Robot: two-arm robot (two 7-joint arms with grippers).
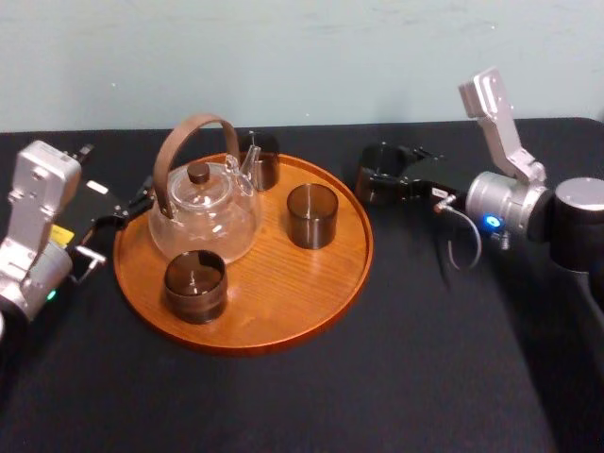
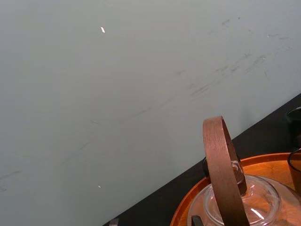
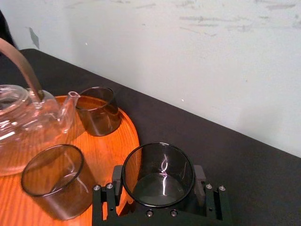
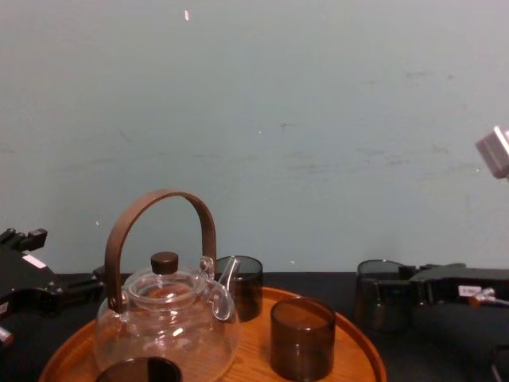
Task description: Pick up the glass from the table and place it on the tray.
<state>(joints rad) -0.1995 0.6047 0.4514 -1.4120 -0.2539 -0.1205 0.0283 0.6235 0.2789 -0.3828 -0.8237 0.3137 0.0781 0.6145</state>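
**Item: glass (image 3: 158, 176), one, held.**
- **Location:** between the jaws of the right gripper (image 1: 376, 179), over the table (image 1: 425, 359). It is just outside the tray (image 1: 283, 293), beside the rim.
- **Jaws:** closed against the glass wall, one on each side, mouth upward between them.
- **Description:** short, straight-sided, smoky dark, see-through and empty. The rim is round and unchipped as far as shown, and it stands upright.
- **Progress:** the grasp looks made. Whether the base has left the table cannot be told. The carry over the rim and the set-down are judged outstanding.
- **Ahead of the jaws, on the tray:** a teapot (image 1: 203, 212) with a bent wooden handle and three other glasses (image 1: 311, 215). Bare wood lies nearest the held glass.
- **Left gripper (image 1: 132, 203):** parked at the tray's opposite side.
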